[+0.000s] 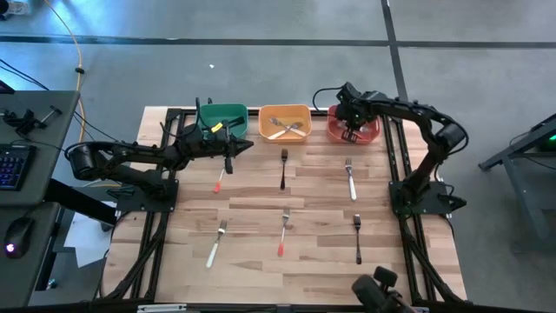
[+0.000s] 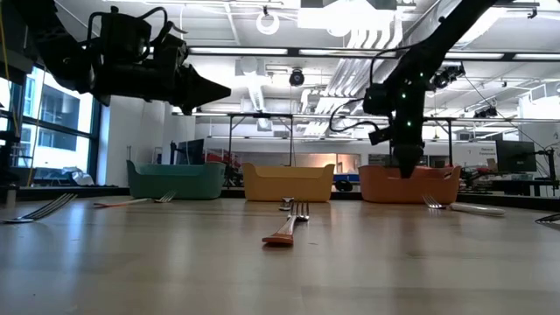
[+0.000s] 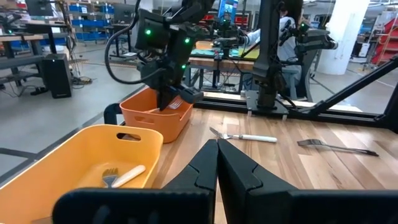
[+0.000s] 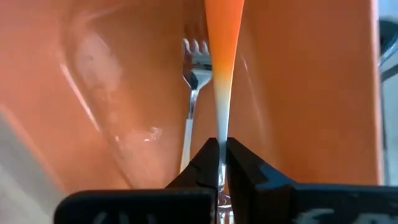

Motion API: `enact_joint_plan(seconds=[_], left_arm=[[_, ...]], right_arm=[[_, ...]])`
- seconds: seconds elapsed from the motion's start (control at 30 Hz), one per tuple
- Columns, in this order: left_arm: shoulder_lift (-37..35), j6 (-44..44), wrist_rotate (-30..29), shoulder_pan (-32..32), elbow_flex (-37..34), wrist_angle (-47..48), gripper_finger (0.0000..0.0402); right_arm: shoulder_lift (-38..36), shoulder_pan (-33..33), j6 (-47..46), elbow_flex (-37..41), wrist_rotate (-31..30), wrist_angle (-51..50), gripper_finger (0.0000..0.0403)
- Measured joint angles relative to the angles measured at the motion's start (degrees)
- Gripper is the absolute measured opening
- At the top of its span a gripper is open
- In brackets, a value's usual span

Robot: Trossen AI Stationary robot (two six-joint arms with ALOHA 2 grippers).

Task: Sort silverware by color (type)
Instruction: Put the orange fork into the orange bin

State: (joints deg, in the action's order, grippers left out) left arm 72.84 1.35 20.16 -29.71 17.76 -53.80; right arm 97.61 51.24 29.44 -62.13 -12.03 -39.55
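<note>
Three bins stand along the far edge: green [image 1: 224, 116], yellow [image 1: 285, 122] and red [image 1: 354, 127]. My right gripper [image 1: 351, 132] reaches down into the red bin [image 3: 155, 118], shut on a red-handled fork [image 4: 222, 56]. Another fork [image 4: 194, 68] lies on that bin's floor. My left gripper [image 1: 236, 149] hovers level in front of the green bin, shut and holding nothing. Two white-handled forks [image 1: 287, 129] lie in the yellow bin. Loose forks lie on the table: red [image 1: 219, 181], black [image 1: 283, 169] and white [image 1: 350, 180]. My right gripper pinches the red-handled fork between its two fingertips at the thin pale part [image 4: 219, 134] where the handle narrows. The fingers come from above, slanting steeply down. The red handle [image 4: 224, 31] runs on from the fingertips into the red bin. I cannot tell whether its end touches the floor.
Nearer the front lie a white-handled fork [image 1: 215, 243], a red-handled one [image 1: 283, 235] and a black-handled one [image 1: 357, 239]. Black frame rails run along both table sides [image 1: 401, 165]. A desk with a keyboard [image 1: 13, 165] stands left of the table.
</note>
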Motion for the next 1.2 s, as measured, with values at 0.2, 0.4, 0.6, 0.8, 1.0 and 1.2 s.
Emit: enact_joint_plan(seconds=[0.2, 0.4, 0.6, 0.8, 1.0, 1.2], left_arm=[[0.0, 0.0, -1.4, 0.0, 0.3, 0.1, 0.0000], [0.0, -3.1, -1.2, -0.1, 4.2, 6.9, 0.0000], [0.0, -4.0, -1.8, 0.7, 8.5, 19.5, 0.0000], [0.0, -4.4, -3.3, 2.9, 10.3, 28.6, 0.0000], [0.0, -6.4, -7.5, 5.0, 12.8, 38.2, 0.0000], [0.0, -3.9, -14.1, 6.5, 15.1, 48.9, 0.0000]], right_arm=[[0.6, 0.3, -1.1, -0.2, -0.4, -0.4, 0.0026], [-1.5, -0.3, -4.0, -3.4, -1.7, -1.0, 0.0073], [-7.7, -1.3, -6.2, -0.7, 11.2, 5.7, 0.0061], [-15.2, -2.5, -11.9, 10.1, 26.1, 25.7, 0.0005], [-20.5, -9.1, -19.7, 21.9, 27.1, 48.7, 0.0008], [-20.9, -16.2, -29.1, 32.4, 27.1, 72.6, 0.0003]])
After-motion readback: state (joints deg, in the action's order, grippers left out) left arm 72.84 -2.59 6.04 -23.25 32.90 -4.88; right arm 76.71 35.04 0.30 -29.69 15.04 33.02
